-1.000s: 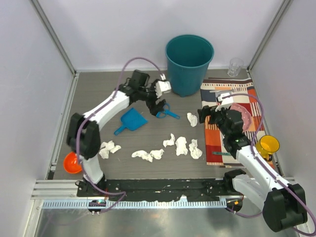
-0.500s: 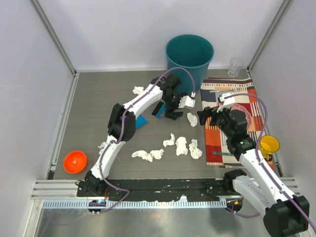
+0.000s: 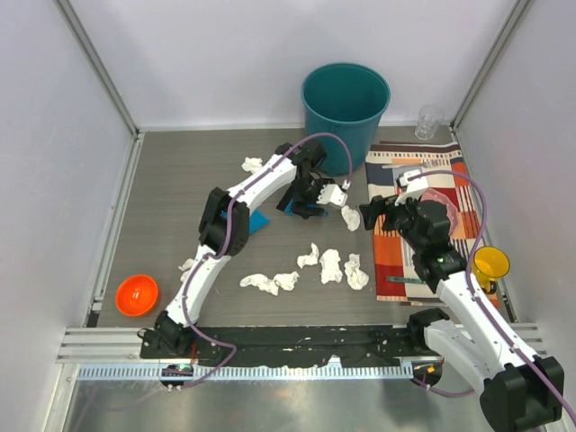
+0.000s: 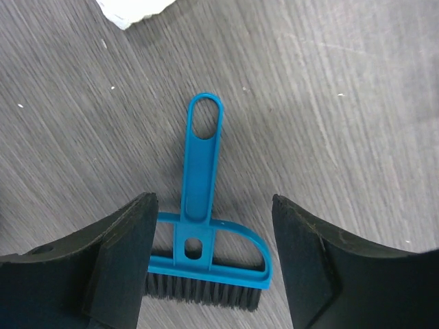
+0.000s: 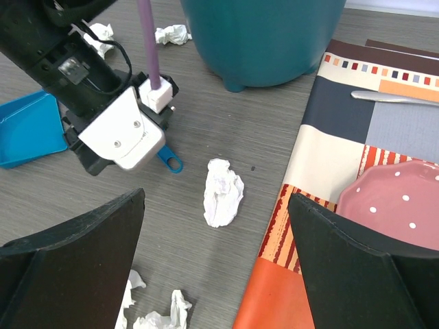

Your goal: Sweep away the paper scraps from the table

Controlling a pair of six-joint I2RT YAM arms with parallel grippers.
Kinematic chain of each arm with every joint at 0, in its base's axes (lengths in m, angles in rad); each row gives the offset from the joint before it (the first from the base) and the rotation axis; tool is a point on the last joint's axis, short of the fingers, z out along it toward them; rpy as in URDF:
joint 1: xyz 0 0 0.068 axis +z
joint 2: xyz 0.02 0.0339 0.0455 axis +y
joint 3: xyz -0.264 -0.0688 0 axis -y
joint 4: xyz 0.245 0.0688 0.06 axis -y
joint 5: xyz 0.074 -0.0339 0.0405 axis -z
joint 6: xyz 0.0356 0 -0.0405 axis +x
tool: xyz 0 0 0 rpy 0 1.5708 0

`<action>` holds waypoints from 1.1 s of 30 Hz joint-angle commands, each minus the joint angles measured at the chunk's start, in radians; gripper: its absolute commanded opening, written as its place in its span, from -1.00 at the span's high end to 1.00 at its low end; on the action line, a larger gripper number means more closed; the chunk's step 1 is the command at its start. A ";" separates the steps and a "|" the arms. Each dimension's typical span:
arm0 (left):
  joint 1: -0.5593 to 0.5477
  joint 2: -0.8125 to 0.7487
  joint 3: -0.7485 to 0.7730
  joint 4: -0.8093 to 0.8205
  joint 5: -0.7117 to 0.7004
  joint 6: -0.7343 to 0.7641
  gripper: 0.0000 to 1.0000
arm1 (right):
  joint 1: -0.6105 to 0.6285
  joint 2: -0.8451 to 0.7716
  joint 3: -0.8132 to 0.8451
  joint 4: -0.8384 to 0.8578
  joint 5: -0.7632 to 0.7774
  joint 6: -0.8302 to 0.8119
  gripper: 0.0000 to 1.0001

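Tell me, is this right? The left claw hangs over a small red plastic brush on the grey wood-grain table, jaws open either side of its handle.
No. The small plastic brush is blue, not red, as the left wrist view shows. Otherwise yes: the left claw hangs over it on the grey wood-grain table, jaws open either side of its handle.

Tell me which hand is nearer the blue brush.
Left. The left hand hovers right over the blue brush, fingers either side of its handle; the right hand sits to the brush's right, past a paper scrap.
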 commanded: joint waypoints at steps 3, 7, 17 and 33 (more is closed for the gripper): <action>-0.010 0.040 -0.002 0.062 -0.068 -0.025 -0.32 | -0.001 -0.014 0.038 0.015 -0.003 0.005 -0.82; -0.010 0.051 -0.013 0.046 -0.057 -0.012 -0.22 | -0.001 -0.021 0.041 0.010 -0.006 0.012 -0.82; -0.024 -0.018 -0.146 0.152 -0.071 -0.097 1.00 | -0.001 -0.073 0.065 -0.030 0.067 0.059 -0.85; 0.024 -0.494 -0.513 0.526 0.055 -0.611 1.00 | -0.096 0.350 0.343 -0.111 -0.226 0.519 -0.93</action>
